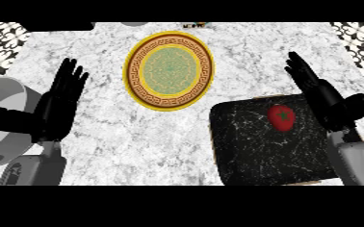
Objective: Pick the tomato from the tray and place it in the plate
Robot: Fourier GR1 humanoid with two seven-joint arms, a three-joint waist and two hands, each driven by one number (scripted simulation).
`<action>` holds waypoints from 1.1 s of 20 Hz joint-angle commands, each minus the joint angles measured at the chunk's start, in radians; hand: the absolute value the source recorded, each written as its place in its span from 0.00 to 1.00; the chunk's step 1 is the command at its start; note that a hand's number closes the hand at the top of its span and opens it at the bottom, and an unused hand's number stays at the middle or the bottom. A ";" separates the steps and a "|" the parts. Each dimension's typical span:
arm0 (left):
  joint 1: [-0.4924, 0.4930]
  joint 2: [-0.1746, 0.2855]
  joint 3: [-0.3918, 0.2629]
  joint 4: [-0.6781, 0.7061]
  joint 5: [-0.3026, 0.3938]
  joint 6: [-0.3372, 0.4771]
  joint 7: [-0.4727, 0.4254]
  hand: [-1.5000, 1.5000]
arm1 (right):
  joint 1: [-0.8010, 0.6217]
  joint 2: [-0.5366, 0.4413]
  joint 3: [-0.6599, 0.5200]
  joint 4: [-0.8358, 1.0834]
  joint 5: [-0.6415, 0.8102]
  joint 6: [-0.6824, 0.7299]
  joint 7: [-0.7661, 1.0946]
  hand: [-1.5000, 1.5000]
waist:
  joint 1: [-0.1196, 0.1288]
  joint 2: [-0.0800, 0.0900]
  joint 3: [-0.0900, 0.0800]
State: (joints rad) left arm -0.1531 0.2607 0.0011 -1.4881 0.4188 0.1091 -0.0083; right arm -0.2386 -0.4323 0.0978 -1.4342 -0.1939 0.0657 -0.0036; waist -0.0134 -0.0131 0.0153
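One view only is given, the head view, and everything is laid out across the marble counter [142, 139]. Both hands are seen with fingers straight and nothing held. The left hand [60, 101] is rested open at the left, well apart from the action, while the right hand [321, 96] is held open at the right, over the far right corner of the black tray [249, 154]. The tomato [282, 117] is found on that tray, near the middle of its far edge, just beside the right hand and not yet grasped. The plate [169, 70], gold-rimmed and bare, is set to the left and farther off, apart from the tray. Trouble could be expected right here: the tomato is round, so if it is brushed by the hand before it is properly enclosed, it could be sent rolling across the tray or off the nearby edge. With a shallow hold, it could be lost during the carry leftward. At the plate, an off-centre release could see it rolled over the rim onto the counter.
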 commanded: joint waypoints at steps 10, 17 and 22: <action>0.125 0.090 -0.100 0.106 -0.239 -0.024 -0.110 0.50 | 0.030 0.165 0.159 -0.084 0.232 -0.169 -0.141 0.00 | 0.007 0.014 -0.015; 0.136 0.087 -0.060 0.077 -0.252 -0.041 -0.096 0.50 | 0.218 0.111 0.155 -0.213 0.295 -0.136 -0.355 0.00 | 0.008 0.011 -0.015; 0.108 0.083 -0.044 0.090 -0.252 -0.066 -0.076 0.50 | 0.309 0.025 0.051 -0.325 0.306 -0.141 -0.322 0.00 | 0.006 0.011 -0.015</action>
State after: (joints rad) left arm -0.0389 0.3353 -0.0635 -1.3717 0.1632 0.0560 -0.1208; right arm -0.0066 -0.3532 0.2099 -1.6567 0.1117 -0.0833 -0.3355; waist -0.0068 -0.0016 -0.0001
